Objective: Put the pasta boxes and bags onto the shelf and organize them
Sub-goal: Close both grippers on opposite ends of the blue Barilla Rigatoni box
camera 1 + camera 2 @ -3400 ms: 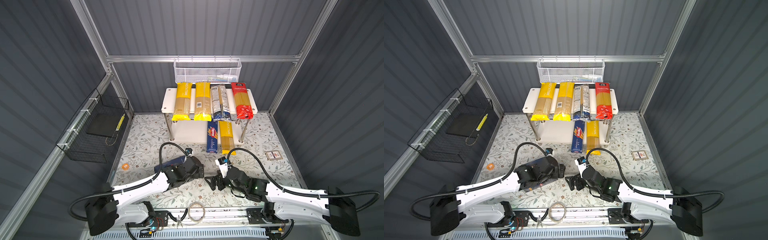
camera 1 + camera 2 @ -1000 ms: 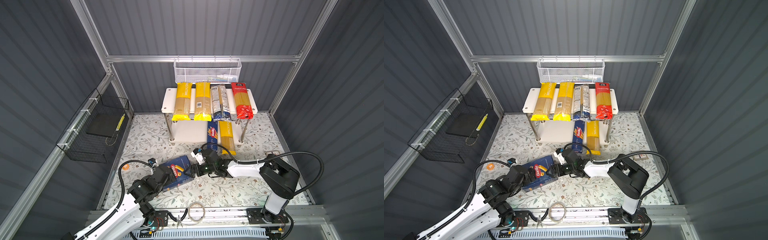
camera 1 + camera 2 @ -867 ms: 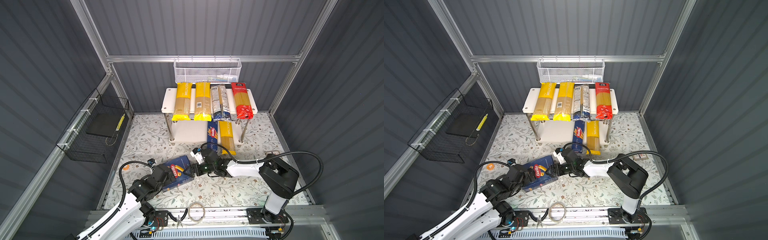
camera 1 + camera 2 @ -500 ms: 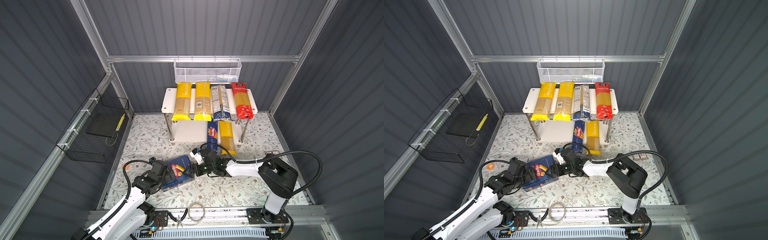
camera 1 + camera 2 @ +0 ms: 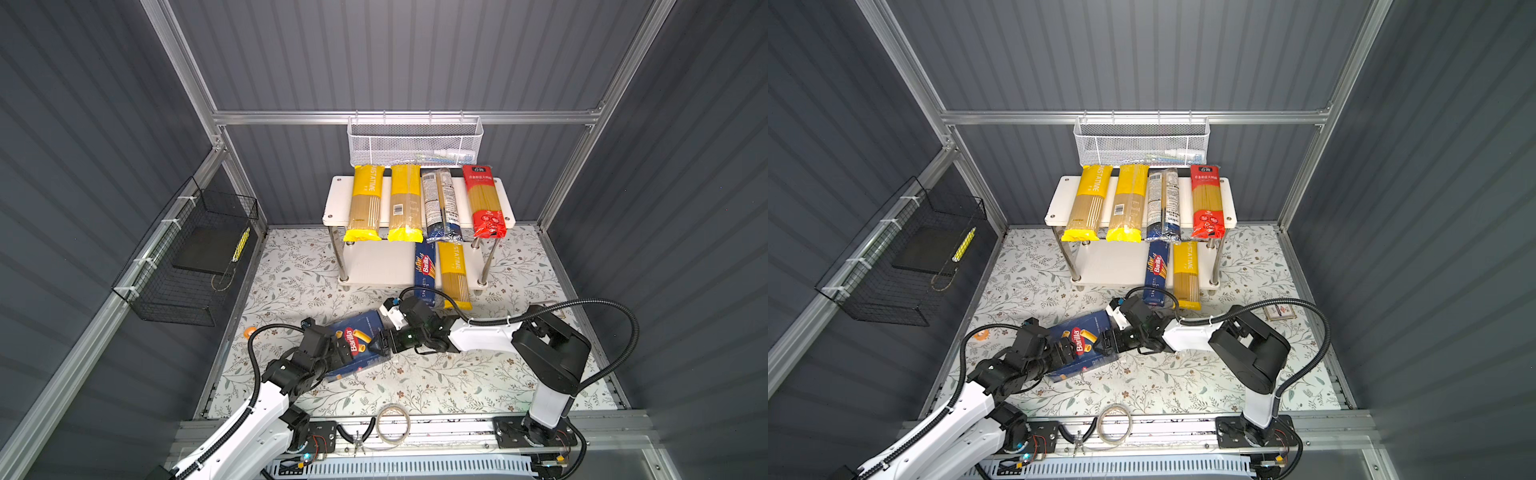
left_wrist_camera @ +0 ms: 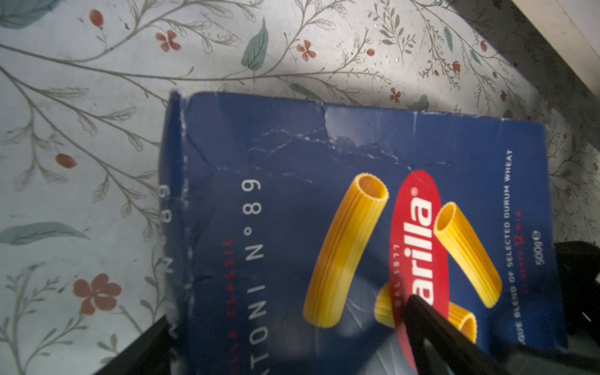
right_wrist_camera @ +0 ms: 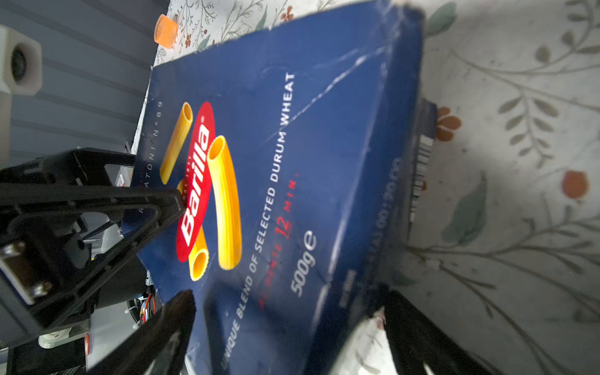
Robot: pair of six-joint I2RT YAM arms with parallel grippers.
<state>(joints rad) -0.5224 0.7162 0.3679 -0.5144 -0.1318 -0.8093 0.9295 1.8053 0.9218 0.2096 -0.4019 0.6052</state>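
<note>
The wide blue Barilla pasta box (image 5: 365, 328) (image 5: 1088, 328) sits tilted over the floral mat. My left gripper (image 5: 340, 351) (image 6: 287, 311) is open at its left end, one finger (image 7: 156, 207) pressing the red logo. My right gripper (image 5: 380, 343) (image 7: 289, 298) is open, its fingers straddling the box's other end. The white shelf (image 5: 334, 199) carries two yellow bags (image 5: 365, 203), a clear bag with a dark-blue end (image 5: 440, 203) and a red bag (image 5: 484, 199) on top. Its lower board holds the narrow spaghetti box (image 5: 424, 270) and another yellow bag (image 5: 455, 274).
A white mesh basket (image 5: 415, 141) hangs above the shelf and a black wire basket (image 5: 195, 257) on the left wall. A small orange cap (image 5: 249, 332) lies left of the box. A small card (image 5: 1279, 311) lies at the right, and a cable loop (image 5: 392, 424) at the front edge.
The left arm has stayed at the wide box's left end. The right gripper has stayed at the box's other end and narrowed slightly.
</note>
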